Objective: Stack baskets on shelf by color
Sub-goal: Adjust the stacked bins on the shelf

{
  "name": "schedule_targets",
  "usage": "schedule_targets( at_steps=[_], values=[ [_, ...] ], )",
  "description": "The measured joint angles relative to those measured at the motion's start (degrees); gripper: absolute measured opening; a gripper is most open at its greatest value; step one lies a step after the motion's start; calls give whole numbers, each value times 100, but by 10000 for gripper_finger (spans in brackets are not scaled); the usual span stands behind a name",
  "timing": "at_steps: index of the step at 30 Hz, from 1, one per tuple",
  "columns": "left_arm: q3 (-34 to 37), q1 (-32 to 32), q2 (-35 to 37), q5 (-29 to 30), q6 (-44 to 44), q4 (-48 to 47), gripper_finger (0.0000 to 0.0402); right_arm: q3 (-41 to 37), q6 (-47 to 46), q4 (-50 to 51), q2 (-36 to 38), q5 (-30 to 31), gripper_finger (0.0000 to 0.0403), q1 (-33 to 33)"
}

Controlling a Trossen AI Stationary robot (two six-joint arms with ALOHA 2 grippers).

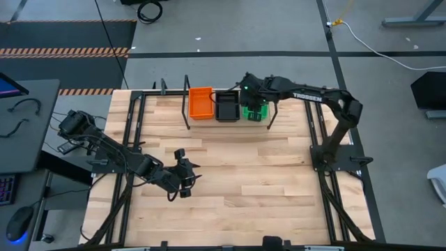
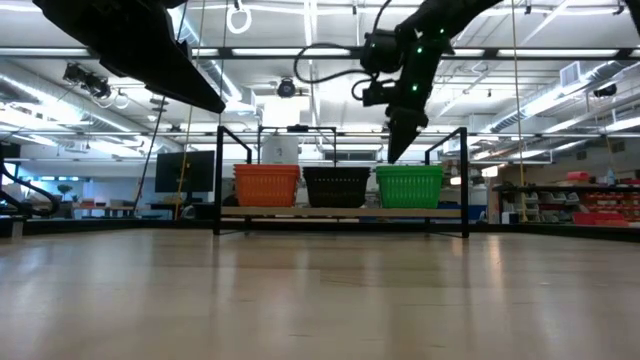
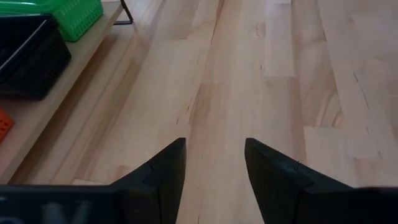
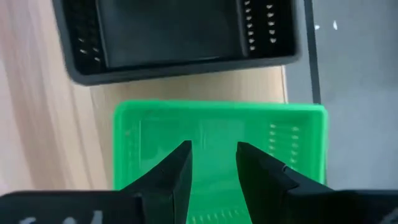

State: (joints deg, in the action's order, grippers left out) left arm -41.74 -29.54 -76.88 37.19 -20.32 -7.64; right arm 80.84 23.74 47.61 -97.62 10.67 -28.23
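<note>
left pincer (image 3: 214, 174) open, empty | right pincer (image 4: 212, 163) open above green basket (image 4: 217, 134)

grey floor (image 1: 279, 38) with striped hazard tape (image 1: 66, 51), ceiling strip lights (image 2: 330, 52), red shelves (image 2: 590, 215) at right.

Perforated plastic baskets (image 1: 226, 105) sit on a pale wooden shelf (image 2: 340, 212) with black metal rods, above a smooth wood-plank table (image 1: 237, 181).

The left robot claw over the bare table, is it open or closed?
Open: the left gripper shows bare wooden tabletop between its spread dark fingers, holding nothing.
</note>
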Motion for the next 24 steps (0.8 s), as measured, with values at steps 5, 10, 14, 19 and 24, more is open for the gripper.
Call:
schedule_targets(
  at_steps=[5,10,14,19,24],
  values=[
    [2,-31,0,0,7,43,172,0,39,-25,-379,18,130,-3],
    [2,-33,0,2,9,46,172,0,63,-114,-485,-40,130,2],
    [0,-33,0,2,14,46,172,28,40,-142,-438,-234,130,50],
    [0,-33,0,2,13,46,172,57,29,-81,-438,-330,130,160],
    [1,-33,0,2,13,42,172,57,23,37,-438,-372,130,306]
  ],
)
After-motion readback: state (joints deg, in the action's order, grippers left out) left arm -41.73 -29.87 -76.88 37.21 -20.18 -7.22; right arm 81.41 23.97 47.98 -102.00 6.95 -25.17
